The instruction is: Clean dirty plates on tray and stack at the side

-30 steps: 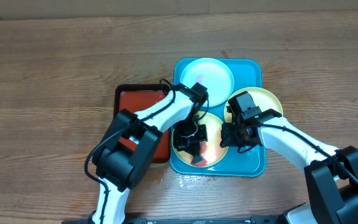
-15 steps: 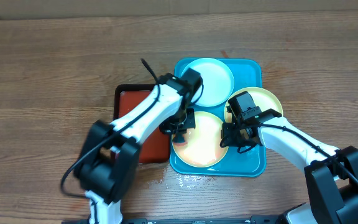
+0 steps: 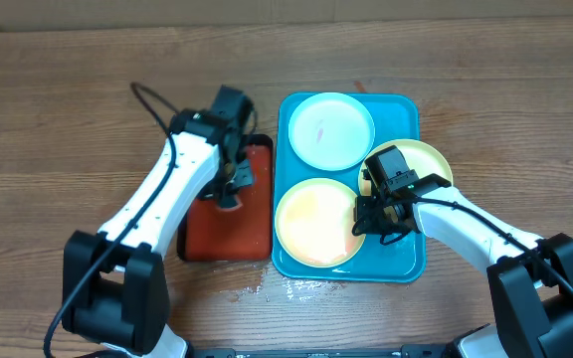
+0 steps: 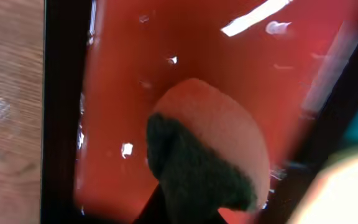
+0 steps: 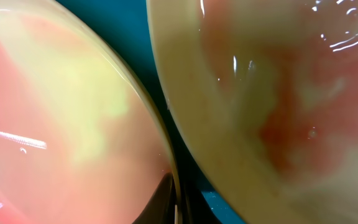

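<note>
A: What is seen nearest the robot's side?

B: The tray (image 3: pixel 406 267) is set on the worktop (image 3: pixel 68 119), a little right of centre; a pale yellow-green plate (image 3: pixel 311 224) is laid in its near left part, filmed with pink and yellow.

A: And the right jaws?

B: They are held low at that plate's right rim, in the gap beside the second yellow-green plate (image 3: pixel 431 164); one dark fingertip (image 5: pixel 165 198) is seen against the rim; they are shut.

A: Where is that second plate placed?

B: On the tray's right side, overhanging the rim; orange-pink smears are shown on it in the right wrist view.

A: What is found to the left?

B: A black-rimmed red tray (image 3: pixel 212 234) is set just beside the turquoise one; the left jaws are held over it and appear clamped on a sponge (image 4: pixel 216 143), which has a dark scrubbing face and a pale orange body.

A: And farthest off?

B: The white-bluish plate (image 3: pixel 331 129) is laid in the tray's far part; a faint pink mark is seen on it.
</note>
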`<state>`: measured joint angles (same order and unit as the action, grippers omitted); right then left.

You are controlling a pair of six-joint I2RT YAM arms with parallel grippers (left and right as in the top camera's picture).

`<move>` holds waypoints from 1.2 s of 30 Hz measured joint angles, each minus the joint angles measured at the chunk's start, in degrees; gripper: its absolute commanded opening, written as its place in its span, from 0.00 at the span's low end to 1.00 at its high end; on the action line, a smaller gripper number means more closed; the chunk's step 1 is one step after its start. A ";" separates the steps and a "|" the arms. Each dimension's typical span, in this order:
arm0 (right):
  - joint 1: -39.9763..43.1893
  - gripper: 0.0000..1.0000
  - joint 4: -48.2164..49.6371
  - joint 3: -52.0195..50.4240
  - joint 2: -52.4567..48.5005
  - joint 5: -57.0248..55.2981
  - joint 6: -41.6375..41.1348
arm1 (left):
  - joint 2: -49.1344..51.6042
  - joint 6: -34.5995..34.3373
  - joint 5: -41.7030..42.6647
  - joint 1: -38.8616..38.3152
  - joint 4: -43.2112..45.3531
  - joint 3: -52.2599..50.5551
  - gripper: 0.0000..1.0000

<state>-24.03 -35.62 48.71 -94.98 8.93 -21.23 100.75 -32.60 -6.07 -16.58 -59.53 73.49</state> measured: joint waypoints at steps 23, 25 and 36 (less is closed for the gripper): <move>-1.97 0.04 -23.06 30.08 -0.33 -11.10 1.92 | -1.38 7.98 11.19 9.20 -14.73 16.98 0.59; -4.00 0.04 -20.48 30.51 -0.33 -12.59 1.99 | -2.67 8.90 12.76 10.40 -15.78 20.57 0.66; -26.67 0.04 -7.26 30.64 -1.95 -32.89 2.51 | -12.07 10.88 16.85 14.38 -17.46 28.26 1.00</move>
<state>-50.70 -42.87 79.35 -96.92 -23.97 -18.72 88.68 -21.71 10.79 -2.20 -76.99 101.75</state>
